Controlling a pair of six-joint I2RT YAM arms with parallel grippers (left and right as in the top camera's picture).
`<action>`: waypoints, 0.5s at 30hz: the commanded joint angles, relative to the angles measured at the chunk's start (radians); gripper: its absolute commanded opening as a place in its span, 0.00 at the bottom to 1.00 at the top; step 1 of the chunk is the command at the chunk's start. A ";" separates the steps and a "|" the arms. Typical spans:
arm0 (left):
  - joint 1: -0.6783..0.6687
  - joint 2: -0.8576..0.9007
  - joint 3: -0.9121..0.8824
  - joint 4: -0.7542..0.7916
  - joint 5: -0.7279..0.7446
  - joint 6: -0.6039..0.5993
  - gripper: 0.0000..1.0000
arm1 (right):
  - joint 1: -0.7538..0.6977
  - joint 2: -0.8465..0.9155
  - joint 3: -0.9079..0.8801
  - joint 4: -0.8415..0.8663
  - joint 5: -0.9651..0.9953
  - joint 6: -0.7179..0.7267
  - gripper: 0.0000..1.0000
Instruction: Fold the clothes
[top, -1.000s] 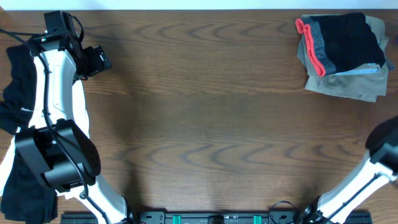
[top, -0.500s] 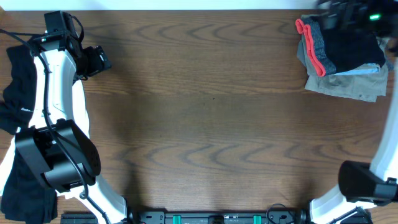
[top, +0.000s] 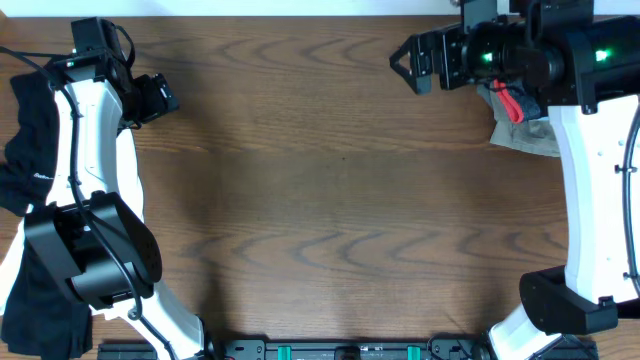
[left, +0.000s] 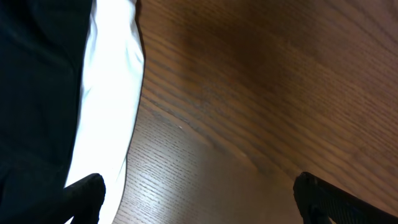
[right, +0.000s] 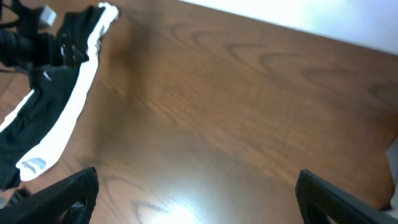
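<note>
A folded pile of clothes (top: 522, 128) lies at the table's far right corner. My right arm covers most of it, so only a coral-red edge (top: 515, 105) and taupe cloth show. Loose black clothes (top: 22, 140) lie on the table's left side beside my left arm; they also appear as black cloth (left: 37, 93) and a black garment (right: 43, 106). Over bare wood at the far left, my left gripper (top: 165, 97) (left: 199, 193) stands open. Pointing left just past the pile, my right gripper (top: 400, 60) (right: 196, 186) is open and empty.
The wooden table (top: 330, 200) spreads between the two arms. More black cloth (top: 40, 300) lies at the near left by the left arm's base. The right arm's base (top: 565, 305) stands at the near right. A white strip (top: 300, 6) borders the far edge.
My right arm has swung from the near right corner up to the far right, over the folded pile, and its gripper has opened wider. The left arm has not moved.
</note>
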 joint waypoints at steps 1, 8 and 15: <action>-0.001 0.016 -0.013 -0.001 -0.003 -0.012 0.98 | 0.004 -0.019 -0.005 -0.024 0.021 0.023 0.99; -0.001 0.016 -0.013 -0.001 -0.003 -0.012 0.98 | 0.005 -0.074 -0.047 0.093 0.259 -0.032 0.99; -0.001 0.016 -0.013 -0.001 -0.003 -0.012 0.98 | -0.024 -0.356 -0.413 0.406 0.262 -0.177 0.99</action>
